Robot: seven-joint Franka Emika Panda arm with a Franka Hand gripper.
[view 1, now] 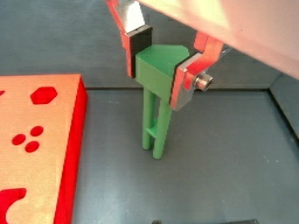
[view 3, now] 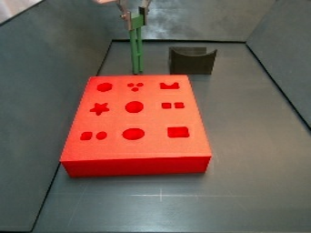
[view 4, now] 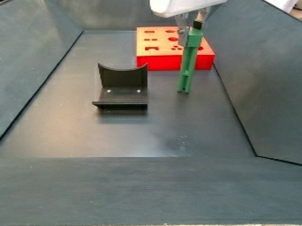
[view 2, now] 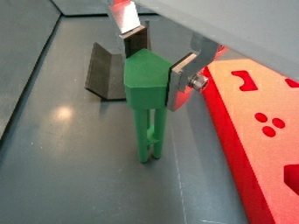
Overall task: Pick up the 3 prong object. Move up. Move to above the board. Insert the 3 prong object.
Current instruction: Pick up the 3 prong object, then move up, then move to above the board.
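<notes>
The 3 prong object [view 1: 156,103] is a slim green piece with a wider, wedge-shaped head and thin legs reaching down to the grey floor [view 4: 154,124]; it stands upright just beside the board [view 3: 134,122], close to one of its long sides and not on it. In a side view it rises at the board's far edge [view 3: 134,45]. The gripper [view 1: 163,63] comes down from above with its jaws clenched on the green head: one flat silver finger with a dark pad [view 1: 138,42] lies against one face and the other plate [view 2: 184,80] against the opposite face. In both side views only the lowest part of the arm shows above the piece [view 4: 189,9]. The board is flat and red with a grid of shaped cutouts. A dark U-shaped block [view 4: 119,86] sits well apart on the floor. No writing can be read.
</notes>
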